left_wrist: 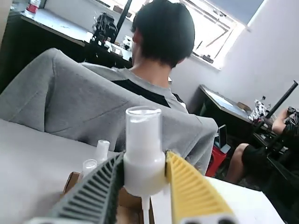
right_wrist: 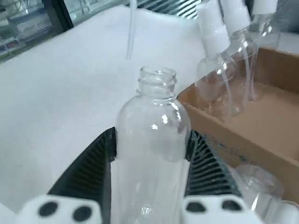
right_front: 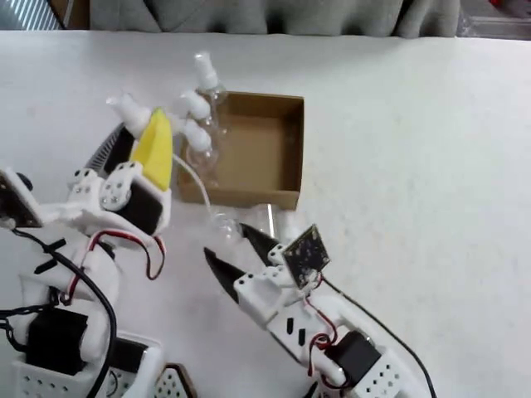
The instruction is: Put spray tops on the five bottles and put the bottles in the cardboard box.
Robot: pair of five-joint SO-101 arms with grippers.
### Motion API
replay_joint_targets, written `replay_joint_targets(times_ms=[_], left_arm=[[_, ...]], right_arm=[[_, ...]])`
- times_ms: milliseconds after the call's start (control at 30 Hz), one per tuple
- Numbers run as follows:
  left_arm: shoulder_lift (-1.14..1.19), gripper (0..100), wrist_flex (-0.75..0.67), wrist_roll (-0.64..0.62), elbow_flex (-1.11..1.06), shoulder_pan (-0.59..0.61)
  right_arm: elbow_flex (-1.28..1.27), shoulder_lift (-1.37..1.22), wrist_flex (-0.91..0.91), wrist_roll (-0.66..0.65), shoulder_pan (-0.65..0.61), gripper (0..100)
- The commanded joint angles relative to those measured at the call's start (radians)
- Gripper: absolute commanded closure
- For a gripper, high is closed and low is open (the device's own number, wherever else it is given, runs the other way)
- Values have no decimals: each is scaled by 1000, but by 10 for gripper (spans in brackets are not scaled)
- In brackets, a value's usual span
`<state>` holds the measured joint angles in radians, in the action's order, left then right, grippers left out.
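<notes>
My left gripper (right_front: 137, 120) (left_wrist: 142, 163) is shut on a white spray top (right_front: 130, 109) (left_wrist: 142, 149), held up left of the cardboard box (right_front: 261, 153); its thin tube (right_front: 195, 184) hangs down toward the open neck (right_wrist: 158, 77) of a clear bottle (right_front: 226, 225) (right_wrist: 152, 140). That bottle stands upright in front of the box's near left corner, with my right gripper (right_front: 226, 240) (right_wrist: 149, 140) shut on it. Three capped bottles (right_front: 199, 124) (right_wrist: 224, 70) stand along the left side of the box. One more clear bottle (right_front: 278, 220) (right_wrist: 259, 182) lies by the box's front wall.
The table (right_front: 431, 166) is white and bare right of the box. A grey chair back (left_wrist: 70, 107) with a seated person behind it stands beyond the table's far edge. Both arm bases (right_front: 58, 348) sit at the near edge.
</notes>
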<state>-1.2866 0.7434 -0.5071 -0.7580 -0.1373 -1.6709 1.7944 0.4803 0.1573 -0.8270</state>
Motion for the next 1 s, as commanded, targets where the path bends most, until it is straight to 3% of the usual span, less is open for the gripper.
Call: replay_joint_targets(times_ms=[0,200,567,967], left_arm=[[-13,977,23,-11,66,-54],[-12,977,18,28,66,-56],[18,977,-193,68,54,-58],[111,977,-193,66,49,-61]], right_arm=[[-20,8,-50,0,27,983],[-20,8,-50,0,28,983],[-20,8,-48,0,28,983],[-20,8,-48,0,28,983]])
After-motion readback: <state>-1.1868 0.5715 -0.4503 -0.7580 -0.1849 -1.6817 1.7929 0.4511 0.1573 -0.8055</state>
